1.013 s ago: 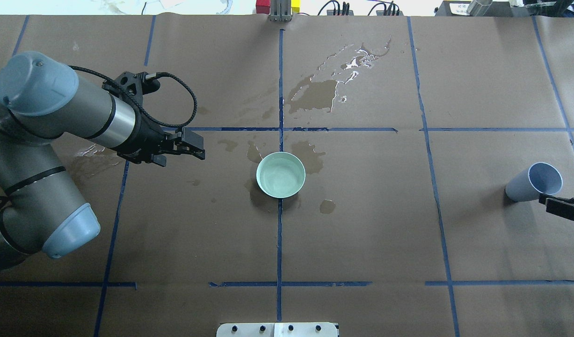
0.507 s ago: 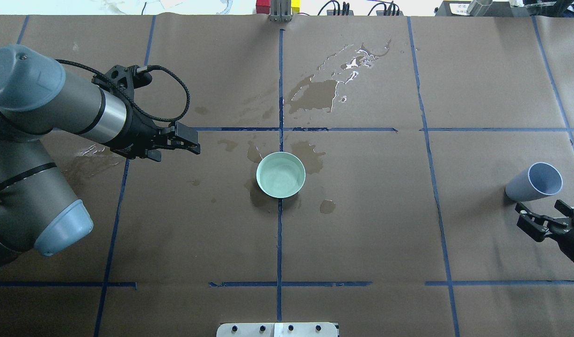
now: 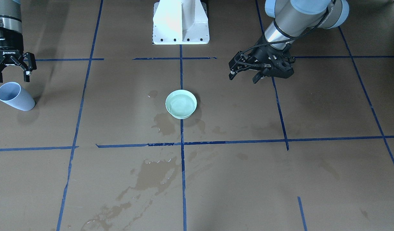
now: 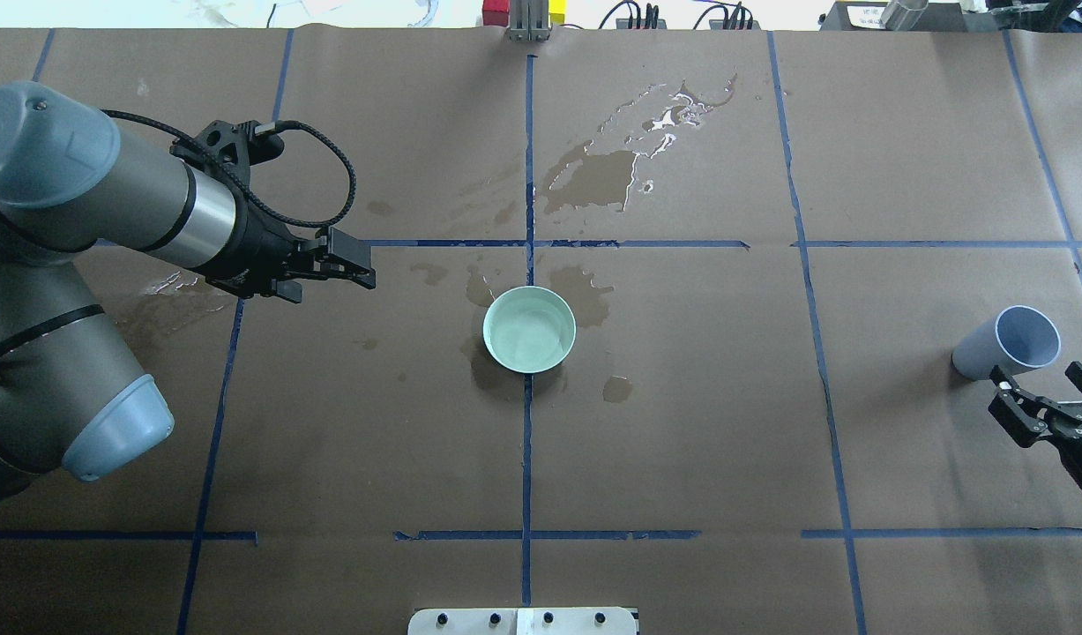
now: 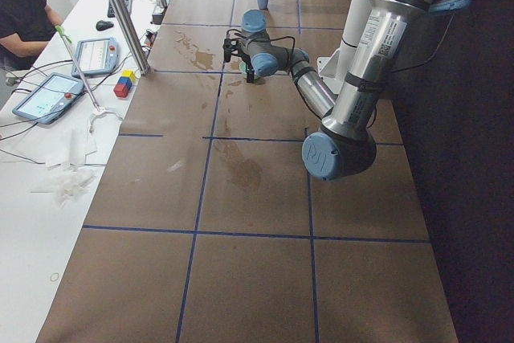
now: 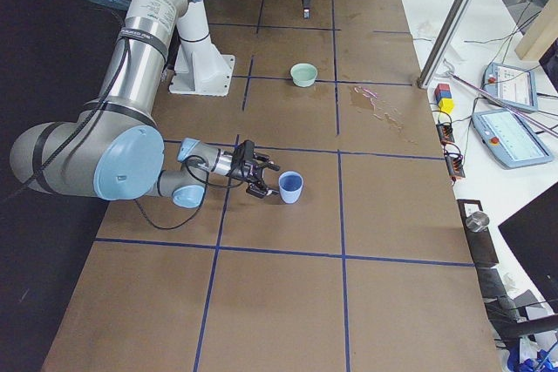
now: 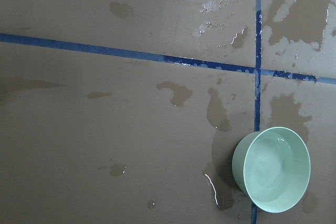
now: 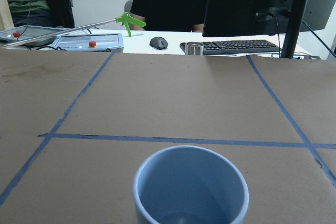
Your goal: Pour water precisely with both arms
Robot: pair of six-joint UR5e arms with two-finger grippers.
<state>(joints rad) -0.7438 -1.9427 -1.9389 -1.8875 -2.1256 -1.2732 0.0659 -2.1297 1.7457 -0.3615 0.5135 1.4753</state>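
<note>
A mint-green bowl (image 4: 529, 329) stands at the table's centre with clear water (image 4: 525, 337) in it; it also shows in the front view (image 3: 181, 104) and the left wrist view (image 7: 273, 169). A blue-grey cup (image 4: 1008, 342) stands upright at the far right; I cannot tell whether it holds any liquid. My right gripper (image 4: 1039, 379) is open and empty, just on the robot's side of the cup, apart from it (image 3: 11, 77). The right wrist view looks into the cup (image 8: 190, 187). My left gripper (image 4: 364, 267) is open and empty, above the table left of the bowl (image 3: 243, 78).
Dark wet stains (image 4: 593, 176) spread over the brown paper beyond the bowl and around it. Blue tape lines (image 4: 527, 441) divide the table. The white pedestal (image 3: 180, 22) stands at the robot's side. Operators, tablets and a keyboard (image 8: 236, 46) are beyond the far edge.
My right gripper has turned and drawn back from the cup toward the robot, with its fingers still spread. My left gripper has shifted slightly left and away from the bowl. The bowl and cup have not moved.
</note>
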